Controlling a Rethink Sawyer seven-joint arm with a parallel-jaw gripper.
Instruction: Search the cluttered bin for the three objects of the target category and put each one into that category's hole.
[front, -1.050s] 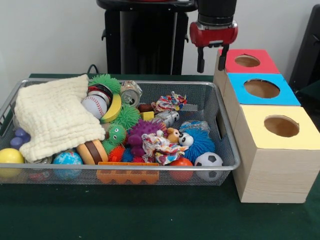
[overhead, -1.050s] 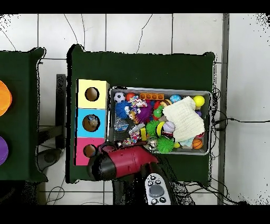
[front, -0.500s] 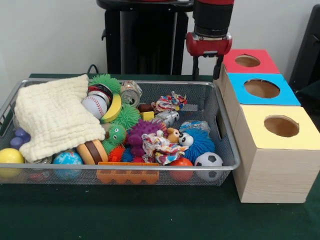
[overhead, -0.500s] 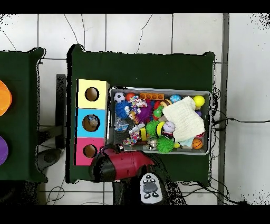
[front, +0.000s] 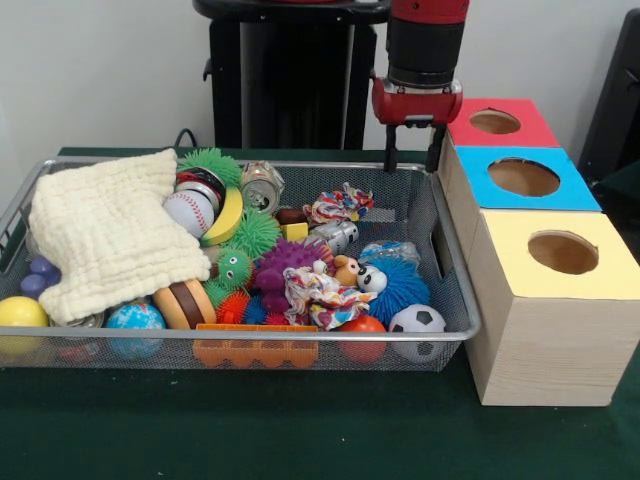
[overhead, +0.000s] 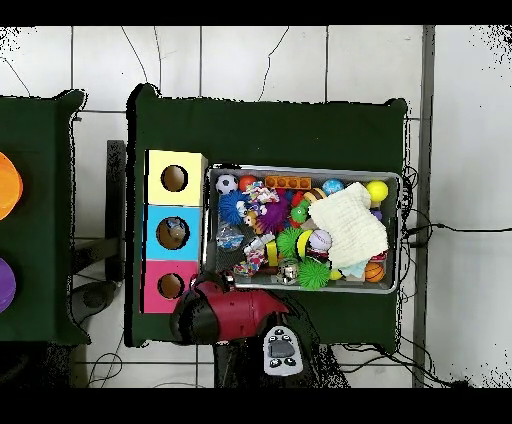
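The gripper (front: 410, 155) hangs open and empty above the bin (front: 440, 290) (near the red box (front: 497, 135)). It looks ready to hunt for toys.

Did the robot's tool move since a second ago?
Yes. In the front view the tool came down beside the red box, toward the wire bin's back rim.

The cream cloth (front: 105, 232) hides toys in the bin (front: 440, 330)
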